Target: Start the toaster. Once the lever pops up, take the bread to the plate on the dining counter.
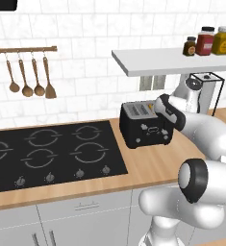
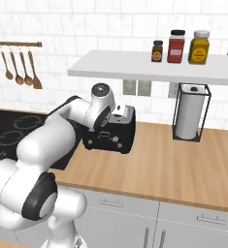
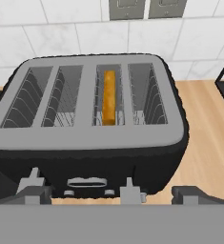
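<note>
The black toaster [image 1: 143, 127] [image 2: 116, 133] stands on the wood counter beside the cooktop. From above, in the hand view, the toaster [image 3: 89, 138] shows several silver slots. The bread [image 3: 108, 97] sits upright and deep in the third slot from the left, only its tan top edge showing. Two grey levers stick out of the toaster's front face, the left lever [image 3: 33, 177] and the right lever [image 3: 128, 185]. My gripper [image 3: 112, 195] hovers just above the toaster's front edge, open, its fingertips [image 3: 32, 194] wide apart with nothing held. The plate and the dining counter are out of view.
A black cooktop [image 1: 52, 153] lies left of the toaster. A white shelf [image 1: 172, 60] with three jars hangs above and to the right. A paper towel holder [image 2: 190, 114] stands on the counter to the right. Wooden utensils [image 1: 28, 77] hang on the wall.
</note>
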